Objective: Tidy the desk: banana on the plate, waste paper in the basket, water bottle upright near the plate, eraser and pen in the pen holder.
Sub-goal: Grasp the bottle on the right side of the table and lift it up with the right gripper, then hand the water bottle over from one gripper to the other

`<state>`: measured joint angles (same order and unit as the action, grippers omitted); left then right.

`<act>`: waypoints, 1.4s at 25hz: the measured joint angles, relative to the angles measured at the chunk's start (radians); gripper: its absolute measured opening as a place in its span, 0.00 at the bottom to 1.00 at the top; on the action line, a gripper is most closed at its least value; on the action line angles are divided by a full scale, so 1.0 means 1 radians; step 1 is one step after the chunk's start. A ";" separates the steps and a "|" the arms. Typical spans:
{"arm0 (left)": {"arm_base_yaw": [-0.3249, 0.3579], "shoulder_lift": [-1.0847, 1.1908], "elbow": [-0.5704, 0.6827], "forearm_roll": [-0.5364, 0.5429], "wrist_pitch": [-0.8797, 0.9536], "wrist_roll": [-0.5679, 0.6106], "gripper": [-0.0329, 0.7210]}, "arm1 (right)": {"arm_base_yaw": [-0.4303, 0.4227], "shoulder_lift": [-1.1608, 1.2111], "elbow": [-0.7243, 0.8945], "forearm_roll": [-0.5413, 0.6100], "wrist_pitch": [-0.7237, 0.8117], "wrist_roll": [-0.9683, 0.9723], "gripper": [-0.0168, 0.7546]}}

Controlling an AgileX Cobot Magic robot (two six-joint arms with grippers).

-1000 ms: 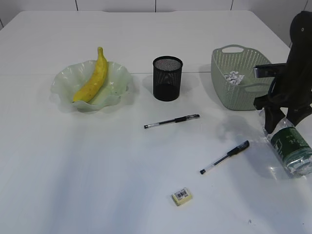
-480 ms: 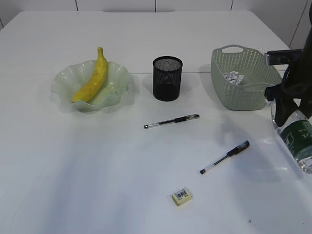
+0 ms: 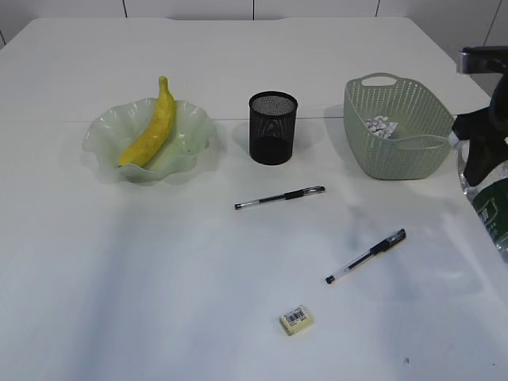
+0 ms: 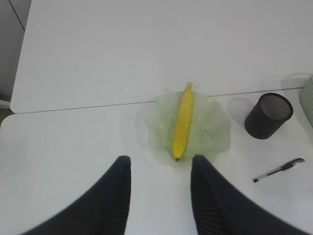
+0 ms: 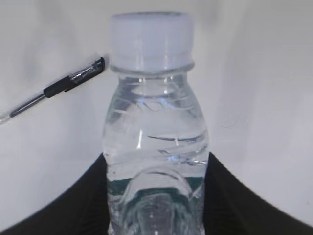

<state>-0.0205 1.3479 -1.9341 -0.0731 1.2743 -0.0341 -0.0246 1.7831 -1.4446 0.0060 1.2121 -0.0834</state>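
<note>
Yellow banana (image 3: pixel 151 125): we find the curved fruit lying in the pale-green ruffled plate (image 3: pixel 107 127), left of the black mesh pen holder (image 3: pixel 272 127); done.
Waste paper (image 3: pixel 381 125): the crumpled white ball sits inside the sage-green woven-look basket (image 3: pixel 397 151), right of the holder; done.
Water bottle (image 5: pixel 154 137): we see the clear plastic bottle clamped between the right gripper (image 5: pixel 155 196) jaws, lifted far right of the holder, tilted, white cap away from the wrist.
Left gripper (image 4: pixel 160 169): jaws parted, holding nothing.
Still loose: two black pens (image 3: pixel 279 198) (image 3: pixel 366 256) and the pale-yellow eraser (image 3: pixel 295 319), in front of the holder.
</note>
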 joint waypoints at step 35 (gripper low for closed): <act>0.000 0.000 0.000 -0.002 0.000 0.000 0.42 | 0.000 -0.045 -0.042 0.908 0.007 -0.741 0.49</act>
<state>-0.0205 1.3479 -1.9341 -0.0747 1.2743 -0.0341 -0.0246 1.7378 -1.4867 0.9137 1.2195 -0.8241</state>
